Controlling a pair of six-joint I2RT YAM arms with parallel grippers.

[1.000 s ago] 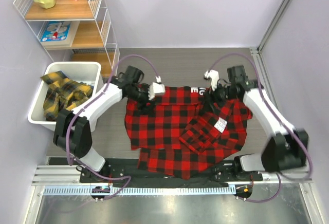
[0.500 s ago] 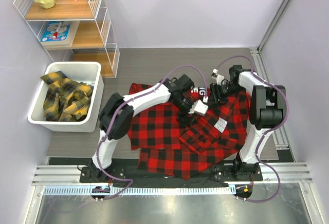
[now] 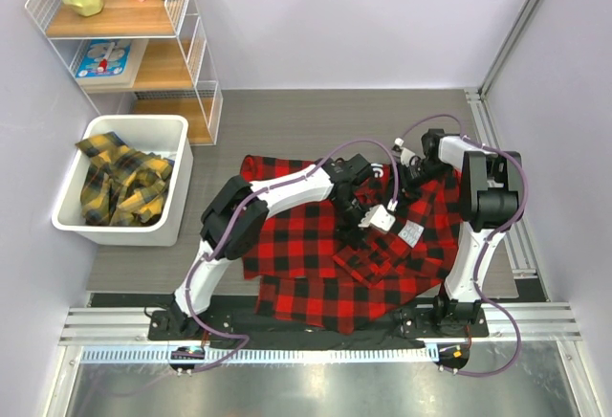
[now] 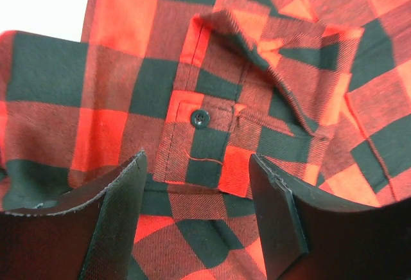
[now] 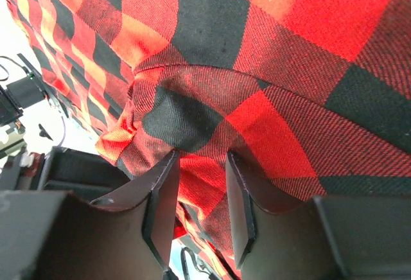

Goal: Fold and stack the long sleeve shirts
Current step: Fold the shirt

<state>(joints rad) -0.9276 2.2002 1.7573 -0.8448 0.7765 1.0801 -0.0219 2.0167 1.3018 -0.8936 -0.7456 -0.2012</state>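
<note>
The red-and-black checked shirt (image 3: 296, 235) lies spread on the table with a sleeve folded over its right half. My left gripper (image 3: 363, 226) reaches across it. In the left wrist view it (image 4: 198, 159) is open and empty, just above a buttoned cuff (image 4: 205, 139). My right gripper (image 3: 406, 176) is at the shirt's upper right. In the right wrist view it (image 5: 201, 157) is shut on a bunched fold of the red shirt (image 5: 289, 68). Yellow-and-black checked shirts (image 3: 120, 183) lie heaped in the bin.
A white bin (image 3: 134, 120) stands at the left of the table. A wire-and-wood shelf (image 3: 124, 44) with a jug and cartons stands behind it. The shirt's hem hangs over the table's near edge by the arm bases.
My left arm has swung from the shirt's upper left corner across to the right, over the folded sleeve. My right arm has come down onto the shirt and shut on a fold, still at the shirt's upper right.
</note>
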